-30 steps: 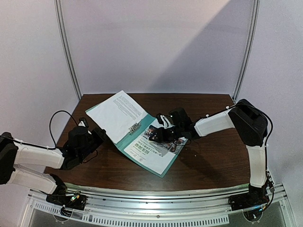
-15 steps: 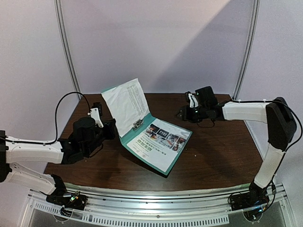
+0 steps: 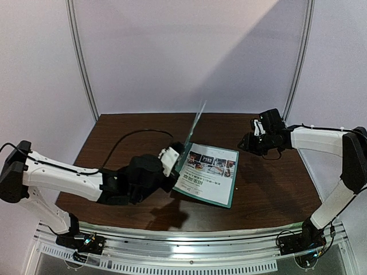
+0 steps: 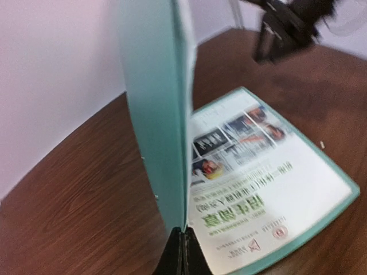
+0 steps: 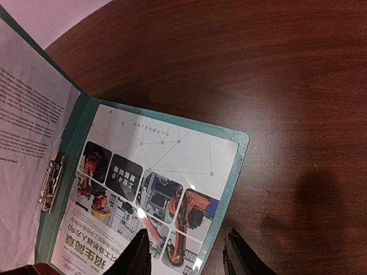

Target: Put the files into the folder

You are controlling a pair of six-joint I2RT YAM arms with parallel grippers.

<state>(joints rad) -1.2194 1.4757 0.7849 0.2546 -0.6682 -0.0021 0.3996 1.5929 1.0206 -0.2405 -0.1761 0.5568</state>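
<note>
The teal folder (image 3: 231, 195) lies open in the middle of the table. The colour-photo sheet (image 3: 207, 171) with green lettering rests on its flat half. My left gripper (image 3: 181, 154) is shut on the edge of the folder's cover (image 4: 155, 114) and holds it upright, edge-on. The text sheet (image 5: 28, 143) lies against the inside of that cover, beside the metal clip (image 5: 51, 183) at the spine. My right gripper (image 3: 251, 141) is open and empty, hovering just off the folder's far right corner (image 5: 232, 166). In the right wrist view it (image 5: 189, 255) spans the folder's edge from above.
The dark wooden table (image 3: 269, 183) ends in a metal rail at the near edge. Pale walls and two upright metal posts (image 3: 80, 63) close the back. The left arm's black cable (image 3: 132, 137) loops over the table's left half.
My left arm has swung right towards the centre, lifting the cover from a slant to upright. My right gripper has drawn back to the right, away from the folder.
</note>
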